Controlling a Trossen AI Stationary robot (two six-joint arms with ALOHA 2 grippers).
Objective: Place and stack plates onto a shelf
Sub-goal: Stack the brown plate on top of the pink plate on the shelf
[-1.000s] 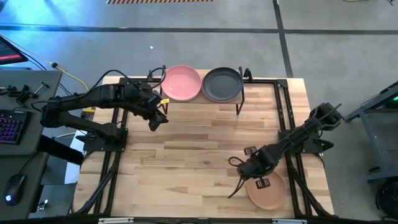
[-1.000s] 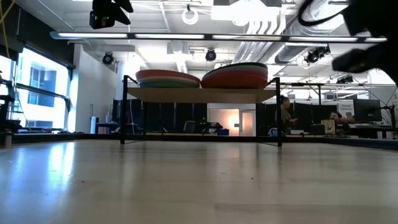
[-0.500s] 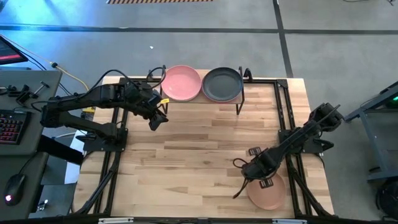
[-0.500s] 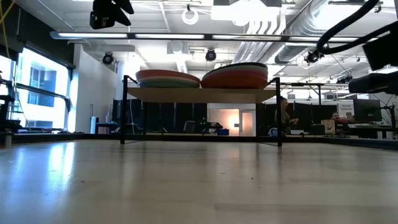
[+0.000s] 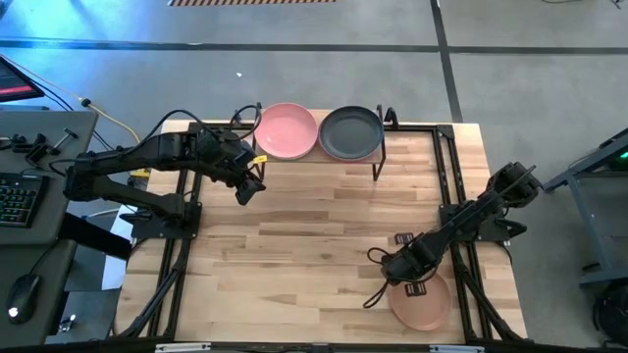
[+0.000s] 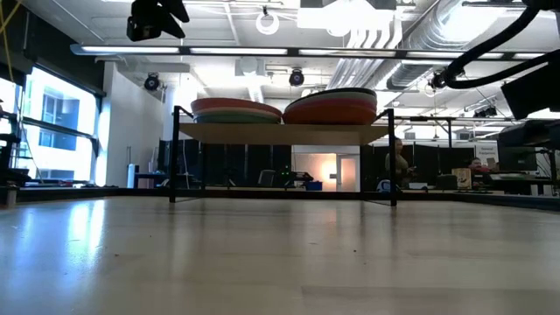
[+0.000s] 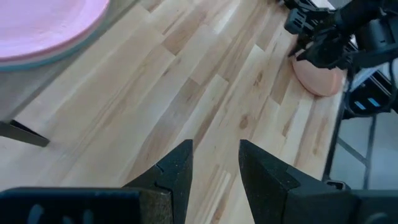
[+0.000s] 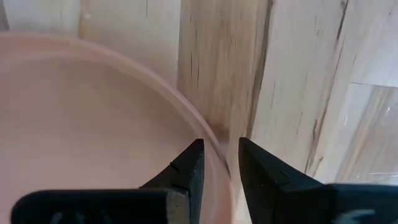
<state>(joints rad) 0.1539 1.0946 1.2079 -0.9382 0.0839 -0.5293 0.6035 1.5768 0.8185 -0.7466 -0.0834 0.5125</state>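
Peach-toned round matte plate point(image 5: 424, 302) lies flat at the light-wood worktop's point(image 5: 314, 245) near right corner. Only the wrist view shows the right gripper's point(image 8: 217, 155) slightly parted fingers straddling its rim, not clamped. Left gripper point(image 7: 214, 162), slightly open, holds nothing beside the shelf point(image 5: 314, 157).

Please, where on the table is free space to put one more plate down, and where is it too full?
The wide tabletop is bare between the shelf and the peach plate. Crowded: the shelf, with plate stacks under a pink plate and a charcoal plate, and the right gripper at the peach plate's rim.
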